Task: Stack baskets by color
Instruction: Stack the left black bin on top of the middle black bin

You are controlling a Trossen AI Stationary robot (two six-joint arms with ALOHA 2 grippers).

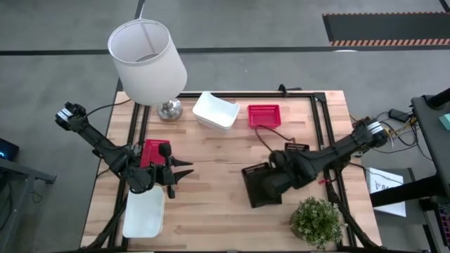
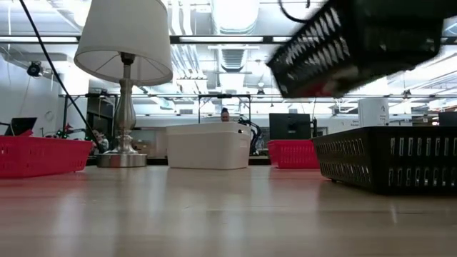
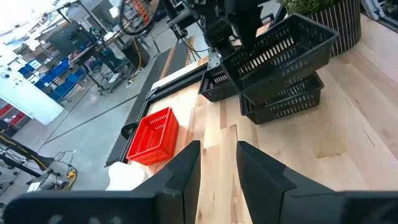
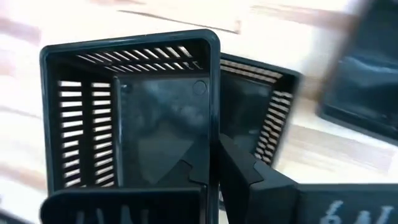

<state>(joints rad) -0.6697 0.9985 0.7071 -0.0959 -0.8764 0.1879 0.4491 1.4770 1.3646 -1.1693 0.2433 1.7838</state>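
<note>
Beside the plant [image 1: 316, 222], the right gripper [image 4: 214, 165] is clamped on the rim of a black basket [image 4: 134, 106], holding it tilted just above a second black basket [image 1: 261, 188] on the table [image 1: 211, 211]; a third [image 1: 296, 148] sits near. These baskets look light and stiff, with mesh walls, so a thin rim pinch should serve. Farther from the plant, the left gripper [image 3: 217, 168] hangs with fingers apart, empty, over the wood beside a red basket [image 1: 151, 151]. Bare, level wood planks leave room. A workshop lies behind.
</note>
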